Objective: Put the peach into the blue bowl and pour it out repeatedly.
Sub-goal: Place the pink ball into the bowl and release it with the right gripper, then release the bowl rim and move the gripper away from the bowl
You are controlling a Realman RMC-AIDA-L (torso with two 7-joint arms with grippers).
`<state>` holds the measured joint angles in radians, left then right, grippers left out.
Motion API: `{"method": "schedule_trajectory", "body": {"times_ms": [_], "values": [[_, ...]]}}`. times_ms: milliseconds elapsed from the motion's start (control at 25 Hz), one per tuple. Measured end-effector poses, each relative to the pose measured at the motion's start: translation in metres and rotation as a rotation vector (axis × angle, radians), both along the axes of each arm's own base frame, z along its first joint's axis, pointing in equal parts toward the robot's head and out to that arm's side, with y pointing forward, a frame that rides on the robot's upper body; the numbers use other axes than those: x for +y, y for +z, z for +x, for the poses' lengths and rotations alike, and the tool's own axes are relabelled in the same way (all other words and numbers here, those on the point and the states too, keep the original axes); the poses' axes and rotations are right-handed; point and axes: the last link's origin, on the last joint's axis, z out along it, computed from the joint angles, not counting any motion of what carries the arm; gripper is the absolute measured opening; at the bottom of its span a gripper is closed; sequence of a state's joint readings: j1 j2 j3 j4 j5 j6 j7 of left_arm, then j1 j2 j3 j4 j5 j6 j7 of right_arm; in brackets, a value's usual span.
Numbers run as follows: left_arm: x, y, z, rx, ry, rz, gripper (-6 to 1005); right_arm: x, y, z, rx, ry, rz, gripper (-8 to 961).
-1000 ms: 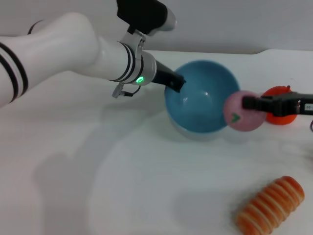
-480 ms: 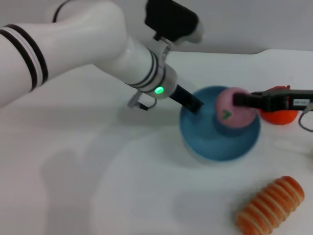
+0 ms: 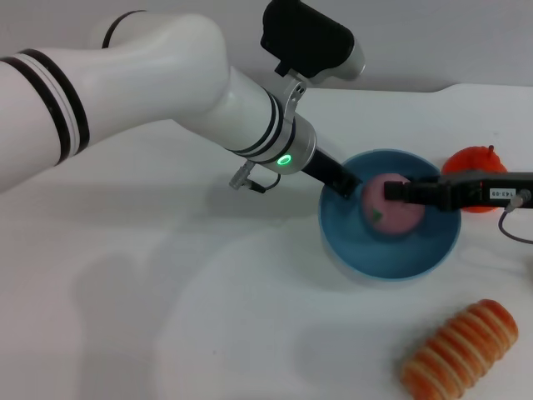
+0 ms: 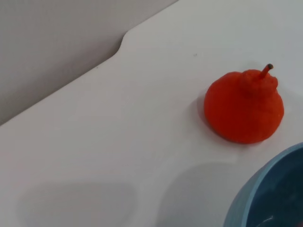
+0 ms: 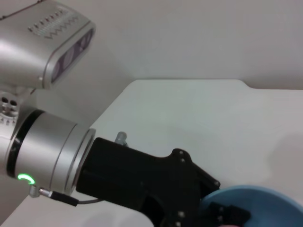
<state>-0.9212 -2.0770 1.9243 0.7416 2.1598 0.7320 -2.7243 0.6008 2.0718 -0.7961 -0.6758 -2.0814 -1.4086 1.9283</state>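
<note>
Head view: blue bowl (image 3: 390, 218) upright on white table (image 3: 166, 292), near far right. Left gripper (image 3: 343, 185) clamped on far-left rim of bowl. Right gripper (image 3: 393, 192) reaching in from right, fingers closed on peach (image 3: 390, 205), held just inside bowl, apparently not yet resting on bottom. Orange-red fruit (image 3: 475, 171) just right of bowl; striped bread roll (image 3: 460, 347) well apart at near right.

Left wrist view: orange-red fruit with stem, edge of bowl only.

Handling, judged: peach likely light, round, smooth, prone to rolling; best taken across widest part. Bowl glossy, stiff, probably slippery at rim; firm rim pinch needed for tipping. Step in hand: release of peach into bowl.
</note>
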Motion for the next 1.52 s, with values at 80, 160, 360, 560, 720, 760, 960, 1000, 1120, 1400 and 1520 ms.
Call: {"method": "schedule_trajectory", "body": {"times_ms": [80, 160, 360, 560, 720, 760, 960, 1000, 1120, 1400, 1520], "values": [[0.001, 0.000, 0.000, 0.000, -0.002, 0.005, -2, -0.001, 0.000, 0.001, 0.002, -0.002, -0.002, 147], [0.001, 0.000, 0.000, 0.001, -0.007, 0.008, -2, -0.002, 0.000, 0.002, 0.002, -0.006, 0.000, 208], [0.006, 0.002, 0.000, -0.012, 0.000, 0.033, -1, -0.011, 0.012, 0.005, 0.083, 0.041, 0.056, 416], [0.006, 0.000, 0.001, -0.053, 0.010, 0.053, -2, -0.022, 0.043, 0.024, 0.169, -0.005, 0.221, 480], [-0.002, -0.010, 0.003, -0.056, 0.010, 0.020, -2, -0.038, 0.057, 0.046, 0.218, -0.082, 0.298, 486], [-0.005, -0.013, 0.004, -0.050, 0.003, 0.007, -1, -0.042, 0.058, 0.051, 0.224, -0.095, 0.308, 487], [-0.013, -0.019, 0.002, -0.025, 0.007, -0.022, -1, -0.059, 0.055, 0.065, 0.265, -0.141, 0.326, 495], [-0.013, -0.019, 0.000, -0.025, 0.019, -0.023, -1, -0.061, 0.053, 0.066, 0.272, -0.146, 0.324, 496], [-0.016, -0.021, -0.005, -0.016, 0.027, -0.029, -2, -0.063, 0.052, 0.068, 0.278, -0.149, 0.323, 501], [-0.016, -0.021, -0.015, 0.007, 0.027, -0.020, -2, -0.062, 0.049, 0.067, 0.297, -0.151, 0.319, 511], [-0.016, -0.022, -0.016, 0.012, 0.022, -0.020, -1, -0.062, 0.049, 0.067, 0.298, -0.151, 0.320, 516]]}}
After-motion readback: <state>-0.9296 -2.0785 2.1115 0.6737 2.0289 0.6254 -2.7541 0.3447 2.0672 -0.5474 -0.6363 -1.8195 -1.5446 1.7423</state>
